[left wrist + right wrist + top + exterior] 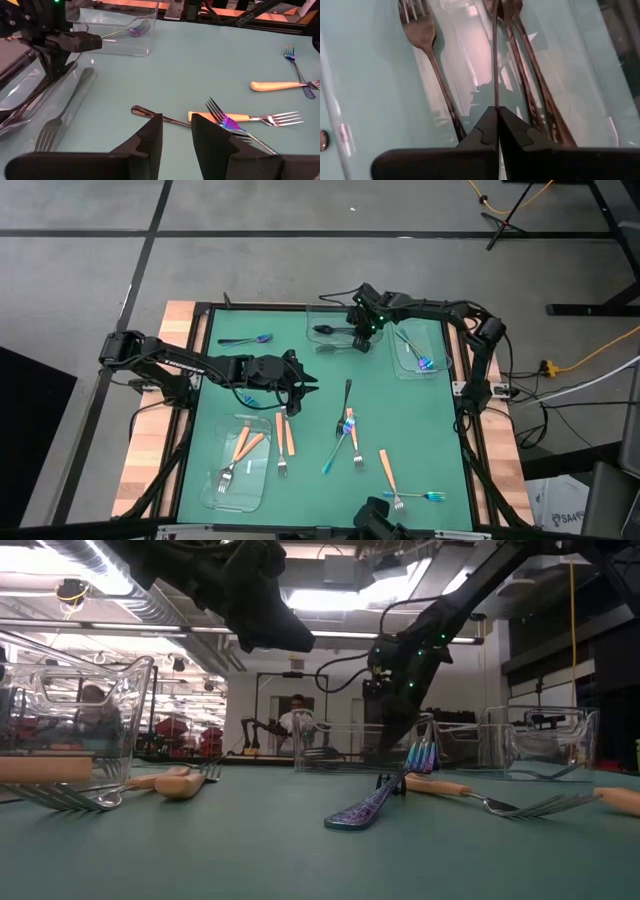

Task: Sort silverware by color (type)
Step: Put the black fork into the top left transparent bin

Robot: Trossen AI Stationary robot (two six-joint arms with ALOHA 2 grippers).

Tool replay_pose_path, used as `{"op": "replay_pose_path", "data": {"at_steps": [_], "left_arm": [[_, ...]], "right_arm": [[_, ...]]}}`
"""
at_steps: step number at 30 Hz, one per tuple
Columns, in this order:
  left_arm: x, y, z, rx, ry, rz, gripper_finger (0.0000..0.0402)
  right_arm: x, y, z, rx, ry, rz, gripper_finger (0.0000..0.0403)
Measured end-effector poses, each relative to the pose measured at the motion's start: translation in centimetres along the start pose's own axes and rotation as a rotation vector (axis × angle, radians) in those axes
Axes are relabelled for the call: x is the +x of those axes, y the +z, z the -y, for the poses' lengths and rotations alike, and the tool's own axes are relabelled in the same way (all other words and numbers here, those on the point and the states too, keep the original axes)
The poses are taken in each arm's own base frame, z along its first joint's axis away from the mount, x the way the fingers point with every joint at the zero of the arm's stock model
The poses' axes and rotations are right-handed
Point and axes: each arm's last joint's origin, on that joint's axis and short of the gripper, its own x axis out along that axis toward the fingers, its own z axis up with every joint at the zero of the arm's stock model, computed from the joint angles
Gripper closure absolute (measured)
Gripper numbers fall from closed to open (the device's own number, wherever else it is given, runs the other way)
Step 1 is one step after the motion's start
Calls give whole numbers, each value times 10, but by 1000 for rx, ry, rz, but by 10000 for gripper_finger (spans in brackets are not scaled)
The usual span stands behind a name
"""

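From above, the green mat (320, 480) fills the middle of the frame with cutlery strewn over its lower half. The left gripper (305, 383) sits left of centre, its fingers (150, 137) a little apart with nothing between them, hovering over the bare mat near a black fork (346, 405) that lies just right of it at centre. The right gripper (358, 337) is at the upper middle, over the clear tray (322, 315) at the top edge; its wrist camera shows its fingers (487, 127) pressed together with a thin dark handle (495, 55) running straight up from between the tips, so it looks clamped on a black utensil, with more black forks (422, 35) lying in that tray beside it. In the upper right a second clear tray (440, 365) holds iridescent forks (418, 355). At lower left a third tray (215, 495) holds orange-handled forks (240, 445), and two more orange-handled forks (285, 435) lie just right of it on the mat. Below centre an iridescent fork (340, 448) and an orange-handled one (355, 445) lie crossed, another orange-handled fork (388, 472) is at lower right, and an iridescent fork (425, 496) sits beneath it. An iridescent utensil (250, 339) and a dark-handled one lie together at upper left.
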Motion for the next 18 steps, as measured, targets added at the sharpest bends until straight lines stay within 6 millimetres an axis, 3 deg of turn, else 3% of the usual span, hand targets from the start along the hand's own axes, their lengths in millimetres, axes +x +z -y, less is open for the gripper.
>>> {"op": "replay_pose_path", "data": {"at_steps": [18], "left_arm": [[0, 0, 0, 0, 0, 0, 305]], "right_arm": [[0, 0, 0, -1, -19, -4, 401]]}}
